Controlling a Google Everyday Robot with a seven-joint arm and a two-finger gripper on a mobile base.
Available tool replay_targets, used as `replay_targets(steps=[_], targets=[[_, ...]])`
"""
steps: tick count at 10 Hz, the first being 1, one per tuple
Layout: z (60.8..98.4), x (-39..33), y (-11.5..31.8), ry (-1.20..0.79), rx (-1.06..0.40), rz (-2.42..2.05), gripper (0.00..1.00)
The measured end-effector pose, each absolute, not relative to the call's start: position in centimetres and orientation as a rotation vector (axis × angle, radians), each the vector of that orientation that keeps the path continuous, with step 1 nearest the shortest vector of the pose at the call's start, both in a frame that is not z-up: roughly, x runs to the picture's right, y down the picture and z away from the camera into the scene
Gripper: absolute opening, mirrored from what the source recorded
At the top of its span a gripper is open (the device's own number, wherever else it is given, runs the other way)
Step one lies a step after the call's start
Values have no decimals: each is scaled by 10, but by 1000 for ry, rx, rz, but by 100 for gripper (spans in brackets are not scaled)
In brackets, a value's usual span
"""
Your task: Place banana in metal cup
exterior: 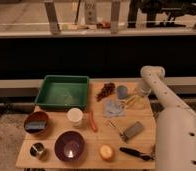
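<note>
The banana [132,101] lies pale yellow on the wooden table [56,162] at the back right, beside a blue cloth [113,107]. My gripper [139,93] hangs from the white arm [163,107] just above the banana's right end, close to it or touching it. The metal cup [38,150] stands small and shiny at the front left corner, left of the purple bowl [70,146], far from the gripper.
A green tray [66,92] sits at the back left, grapes [106,90] and a grey round thing [122,92] behind the cloth. A white cup [75,116], red-orange stick [93,121], brown bowl [37,122], round yellow fruit [107,152], grey block [133,130] and black tool [136,153] fill the table.
</note>
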State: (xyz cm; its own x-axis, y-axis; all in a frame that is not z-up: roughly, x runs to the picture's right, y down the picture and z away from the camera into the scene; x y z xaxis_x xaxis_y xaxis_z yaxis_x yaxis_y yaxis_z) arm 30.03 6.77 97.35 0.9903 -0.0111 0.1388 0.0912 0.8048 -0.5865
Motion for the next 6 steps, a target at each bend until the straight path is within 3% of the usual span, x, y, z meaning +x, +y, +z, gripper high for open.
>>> replay_targets(steps=[2,6], targets=[[972,303,69,-125,-631,-49,34],[969,306,69,-121,-633,-51,5]])
